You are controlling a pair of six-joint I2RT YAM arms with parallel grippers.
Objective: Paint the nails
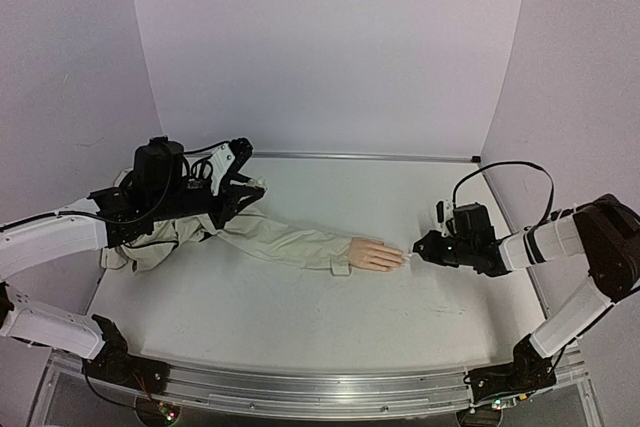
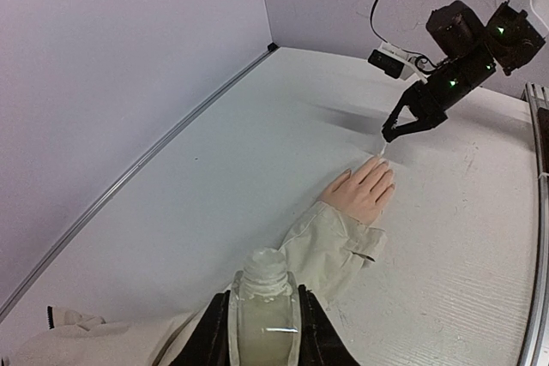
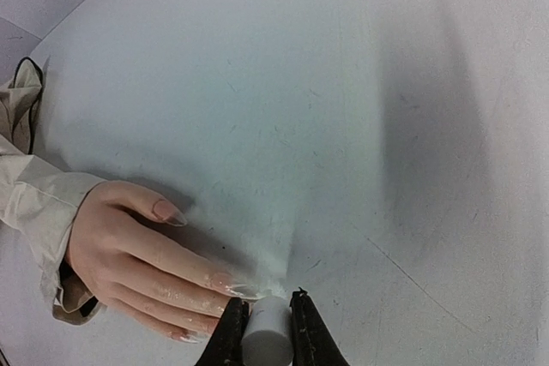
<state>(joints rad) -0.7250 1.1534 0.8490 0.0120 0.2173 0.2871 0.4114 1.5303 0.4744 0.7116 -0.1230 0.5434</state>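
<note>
The bench [image 1: 300, 332] is a white, faintly scuffed sheet. A metal rail [image 1: 300, 392] runs along its 6 o'clock edge and a thin strip [image 1: 360, 156] along its 12 o'clock edge. Pale lilac walls [image 1: 330, 47] close it in at the back and on both sides.

Near the middle of the bench lies the mannequin hand [image 1: 376, 255], palm down with its fingers pointing to 3 o'clock. Its beige sleeve [image 1: 285, 240] trails off toward 9 o'clock, where it bunches under the left arm. The nails [image 3: 225, 281] are long and glossy, at the 3 o'clock end of the hand.

The left arm reaches in from 8 o'clock and bends over the bunched sleeve at about 10 o'clock. The left claw [image 2: 264, 336] is clamped tight on a small clear bottle [image 2: 262, 289], which it holds upright.

The right arm comes in from 4 o'clock and stretches low across the bench toward 9 o'clock. The right claw [image 1: 416, 247] sits just beyond the fingertips on their 3 o'clock side, nearly closed around a short white applicator [image 3: 266, 340]. The applicator's tip lies right at the nail of one of the long fingers. Whether it actually touches cannot be told.
</note>
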